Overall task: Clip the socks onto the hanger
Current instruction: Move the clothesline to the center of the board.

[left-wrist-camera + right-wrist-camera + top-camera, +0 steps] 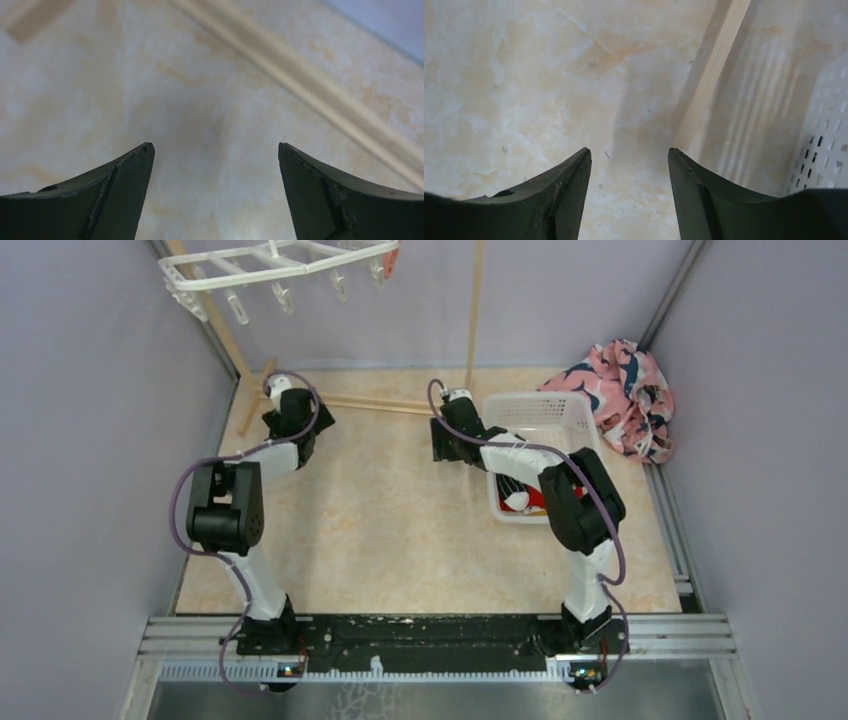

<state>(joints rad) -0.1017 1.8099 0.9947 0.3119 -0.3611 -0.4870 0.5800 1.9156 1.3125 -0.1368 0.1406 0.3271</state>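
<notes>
Left gripper [215,147] gapes above beige marbled table [400,540].

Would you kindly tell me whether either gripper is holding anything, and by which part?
Nothing is held: the left gripper and the right gripper are both open and empty.

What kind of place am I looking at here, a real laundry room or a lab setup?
Most likely a robot test cell staged for laundry: a left arm and right arm bolted to a metal rail, plain lilac panel walls, plus a clip hanger and white basket.
</notes>
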